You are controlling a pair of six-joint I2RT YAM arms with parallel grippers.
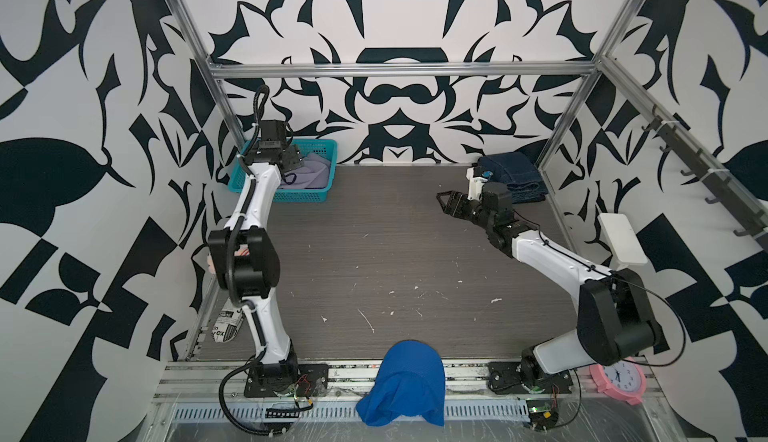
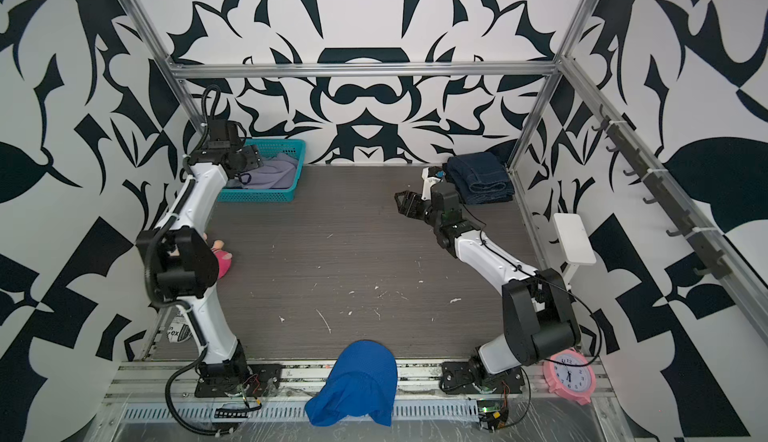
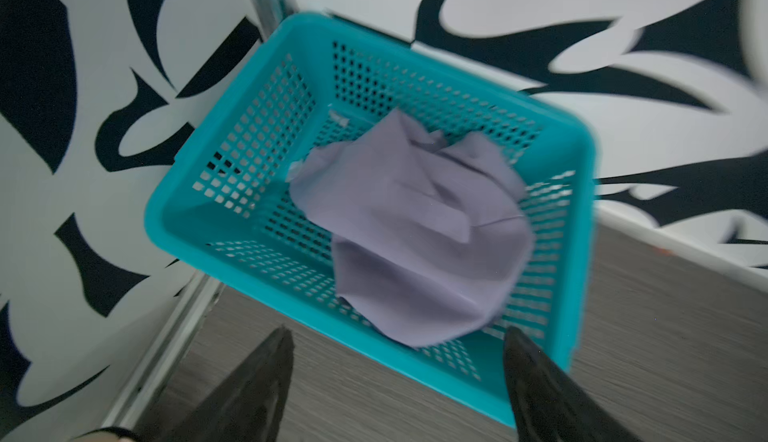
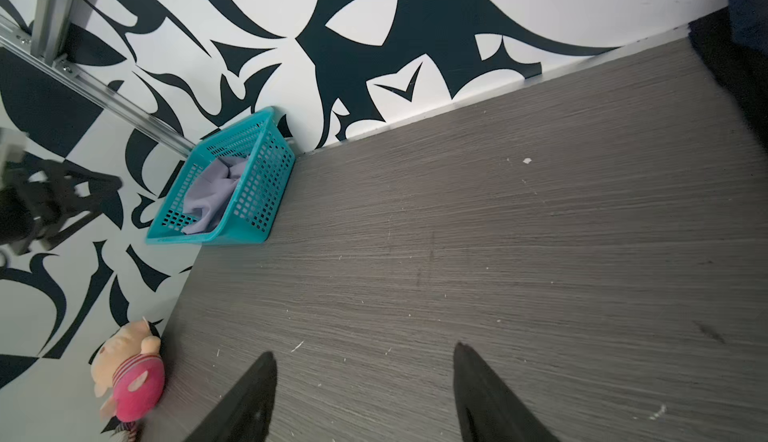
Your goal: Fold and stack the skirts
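Note:
A pale lavender-grey skirt (image 3: 411, 228) lies crumpled in the teal basket (image 3: 232, 248) at the table's back left corner; both top views show it (image 1: 309, 174) (image 2: 274, 174). My left gripper (image 3: 397, 336) hovers open above the basket's near edge, apart from the cloth, and empty (image 1: 296, 157). A dark blue denim skirt (image 1: 513, 174) (image 2: 478, 174) lies folded at the back right corner. Just in front of it, my right gripper (image 1: 442, 204) (image 4: 365, 350) stands open over bare table, pointing toward the middle, nothing between its fingers.
A bright blue cap lies over the front rail. A pink clock (image 1: 619, 379) sits at the front right, a plush toy (image 4: 129, 377) and a printed packet (image 1: 226, 325) along the left wall. Metal posts frame the corners.

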